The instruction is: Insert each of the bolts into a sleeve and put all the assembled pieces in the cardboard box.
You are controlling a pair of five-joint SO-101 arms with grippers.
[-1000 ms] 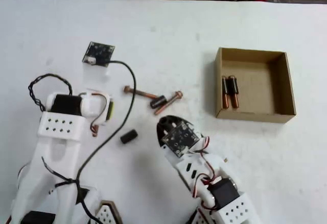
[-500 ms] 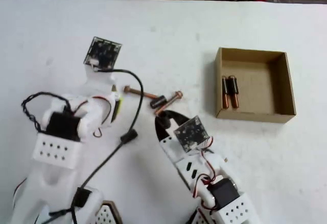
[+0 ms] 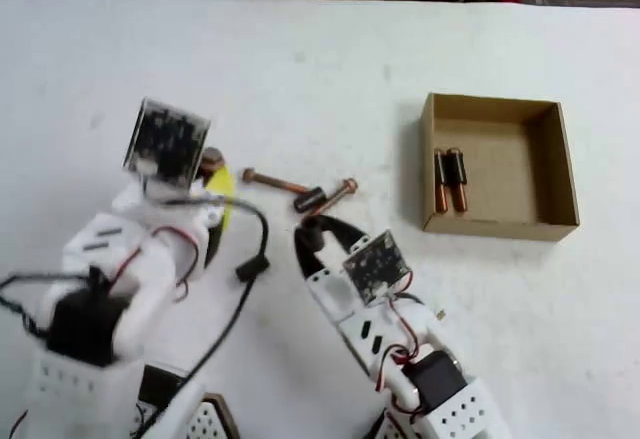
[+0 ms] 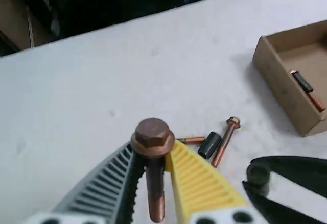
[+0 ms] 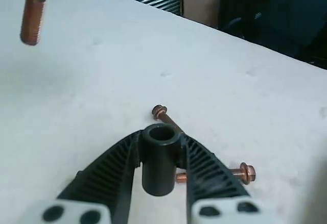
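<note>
Nearest, the left tool (image 4: 152, 155) pinches a copper bolt (image 4: 153, 183) between its grey and yellow fingers (image 4: 196, 178). The hex head sits on top and the shank hangs down between them. In the right wrist view the threaded end of this bolt shows raised off the white worktop (image 3: 400, 59), its head cut off by the frame edge.

Close beside it, the right tool (image 5: 161, 138) is pressed onto a black sleeve (image 5: 159, 168), held upright with its bore facing up. In that view the sleeve hides part of what lies behind it.

Between the arms a small dark piece (image 3: 252, 267) lies by the left arm's cable (image 3: 262, 229). Whether it is a sleeve or part of the cable is hard to make out.

Just beyond the tools lie the first loose bolt (image 3: 270, 181) and the second loose bolt (image 3: 335, 199), their shanks meeting at a loose sleeve (image 3: 310, 200). I cannot tell whether either shank is inside it.

Farther off, well apart on the right arm's side, stands the open cardboard box (image 3: 497, 227). Two assembled pieces (image 3: 449, 181) lie side by side in it, near the wall that faces the bolts. In the left wrist view the box is cut off at the frame edge.
</note>
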